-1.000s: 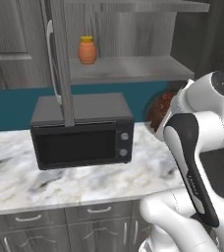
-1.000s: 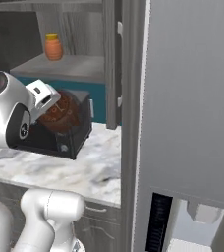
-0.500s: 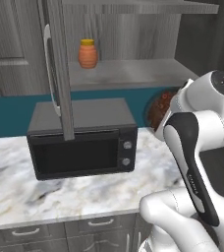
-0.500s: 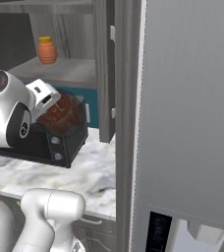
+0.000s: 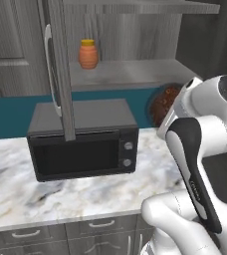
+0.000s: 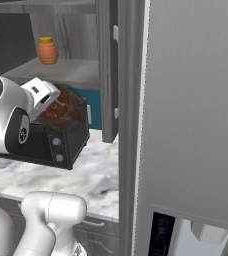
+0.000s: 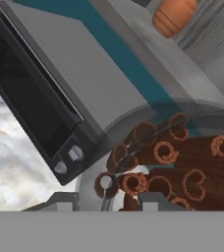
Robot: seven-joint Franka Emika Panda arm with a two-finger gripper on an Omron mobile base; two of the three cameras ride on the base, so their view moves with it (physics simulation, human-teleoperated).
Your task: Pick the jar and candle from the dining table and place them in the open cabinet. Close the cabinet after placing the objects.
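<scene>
My end effector (image 7: 106, 199) is clamped on the squat round clear glass jar (image 7: 173, 167) filled with reddish-brown rolled sticks, its two fingertips (image 7: 60, 201) pressing the glass wall from either side in the hand view. I hold the jar raised in the air beside the right end of the black microwave oven (image 5: 83, 142), level with the oven's top and below the grey inner shelf (image 5: 130, 74) of the tall dark grey wood-grain wall cabinet (image 5: 135, 30). In the left base view the jar shows partly behind my white forearm; in the right base view it sits just above the oven's knobs. The microwave oven stands on the white-grey veined marble worktop (image 5: 60, 194), against a teal back wall. The cabinet's flat door (image 5: 60, 64) stands swung outward, seen edge-on, with its long silver bar handle (image 5: 50, 69) on the left face. A small orange bottle with a yellow cap (image 5: 88, 54) stands upright on the inner shelf, well to the left of the jar and higher. Low grey drawer fronts with silver pulls run beneath the worktop edge.
</scene>
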